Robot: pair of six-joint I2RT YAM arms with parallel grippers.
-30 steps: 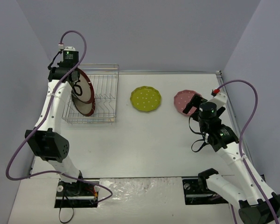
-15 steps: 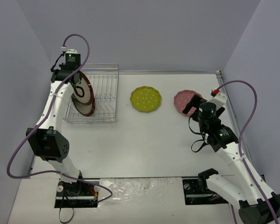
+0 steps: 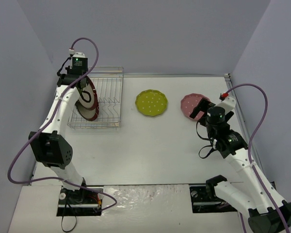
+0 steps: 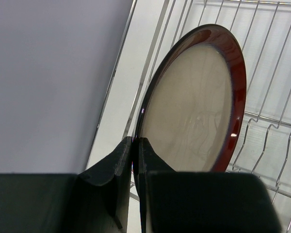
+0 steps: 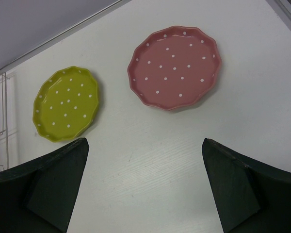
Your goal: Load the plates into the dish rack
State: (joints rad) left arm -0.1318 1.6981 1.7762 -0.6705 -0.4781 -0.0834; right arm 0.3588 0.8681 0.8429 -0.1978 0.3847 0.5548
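A large plate (image 4: 194, 107) with a dark red-brown rim and beige centre stands on edge over the dish rack (image 3: 110, 97), whose wires (image 4: 276, 92) show behind it. My left gripper (image 4: 135, 145) is shut on its rim; from above the gripper (image 3: 81, 87) is at the rack's left end. A second plate of the same look (image 3: 88, 113) seems to stand in the rack just below it. The yellow-green plate (image 3: 151, 103) (image 5: 65, 103) and the pink plate (image 3: 188, 104) (image 5: 173, 68) lie flat on the table. My right gripper (image 5: 145, 184) (image 3: 200, 109) hangs open beside the pink plate, holding nothing.
The rack sits in the table's far-left corner against the grey walls (image 3: 34, 63). The table's right edge and a metal strip (image 3: 229, 82) run just right of the pink plate. Bare white tabletop (image 3: 145, 150) lies between the arms.
My left gripper has shifted a little to the right with the red-rimmed plate, which now stands more upright. The right arm and the two small plates have not moved.
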